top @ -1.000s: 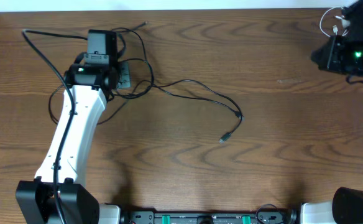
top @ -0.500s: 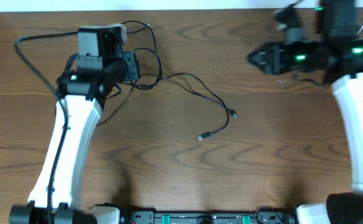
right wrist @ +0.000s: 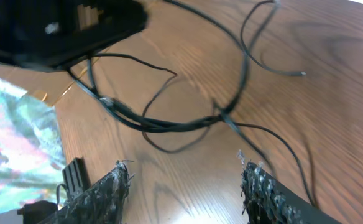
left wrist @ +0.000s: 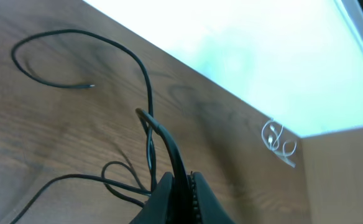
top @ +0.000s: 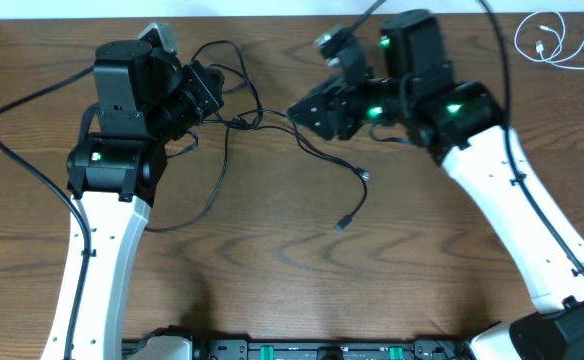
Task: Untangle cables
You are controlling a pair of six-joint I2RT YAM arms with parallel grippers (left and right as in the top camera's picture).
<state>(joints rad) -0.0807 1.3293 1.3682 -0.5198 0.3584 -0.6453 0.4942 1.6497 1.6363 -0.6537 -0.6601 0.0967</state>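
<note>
Brown wood-grain table (top: 272, 290), pale strip along the far edge. Far left, the left gripper (top: 204, 95) has its fingers (left wrist: 169, 196) pressed together w/ a loop of the black cables (top: 234, 122) pinched btwn them. In the left wrist view the cord rises out of the closed tips and bends over. Opposite it, near the far ctr, the right gripper (right wrist: 186, 169) has jaws part open w/ nothing btwn them. The knot of black cables sits just ahead of its tips; can't tell if it's touched.

Black cables: main bunch is btwn the two grippers. The long loop out left of the left arm is the arm's own cable. One strand trails toward the near side & ends in a small plug (top: 342, 224) on bare wood, w/ a second plug (top: 365, 175) a bit farther back. The white cord (top: 545, 38) is coiled alone in the far-right corner, well apart from the rest & from both grippers.
</note>
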